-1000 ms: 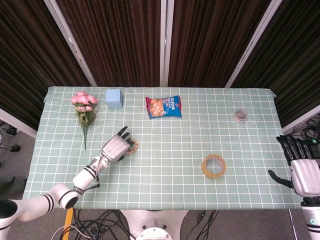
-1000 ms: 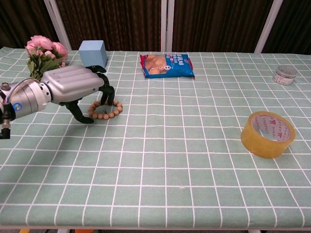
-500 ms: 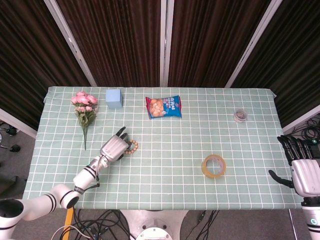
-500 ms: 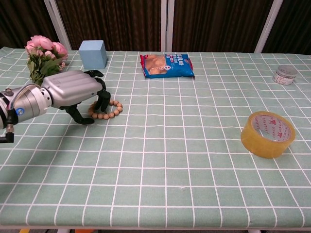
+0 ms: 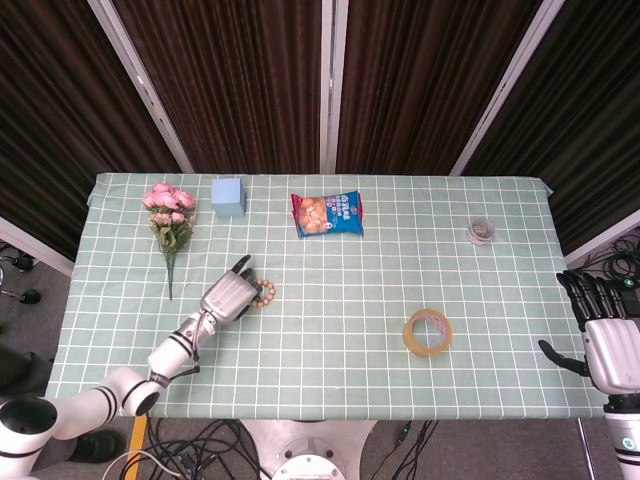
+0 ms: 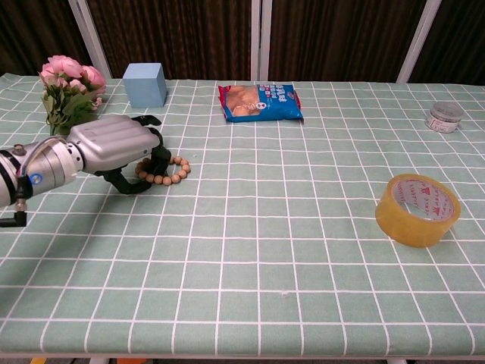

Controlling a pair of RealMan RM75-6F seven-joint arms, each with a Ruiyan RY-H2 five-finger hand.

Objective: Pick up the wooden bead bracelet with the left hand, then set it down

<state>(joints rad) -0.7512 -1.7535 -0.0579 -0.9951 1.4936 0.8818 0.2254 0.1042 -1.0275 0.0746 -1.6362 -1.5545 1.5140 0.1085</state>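
Note:
The wooden bead bracelet [image 5: 266, 292] [image 6: 177, 171] lies on the green checked tablecloth, left of centre. My left hand [image 5: 228, 297] [image 6: 114, 144] sits low over its left half, dark fingers [image 6: 158, 161] curled down into the ring and the thumb closing on the beads from the near side. That half of the bracelet is hidden under the hand. My right hand [image 5: 608, 345] hangs beyond the table's right edge with its fingers spread and nothing in it; only the head view shows it.
A pink flower bunch [image 5: 168, 215] [image 6: 68, 87] and a blue cube [image 5: 228, 196] [image 6: 145, 84] stand behind the left hand. Further right are a snack bag [image 5: 327, 214] [image 6: 260, 101], a tape roll [image 5: 427, 331] [image 6: 417, 209] and a small jar [image 5: 481, 232] [image 6: 445, 116].
My left hand has sunk lower onto the table and its fingers have curled tighter around the bracelet. The bracelet has barely shifted. The right hand has not moved.

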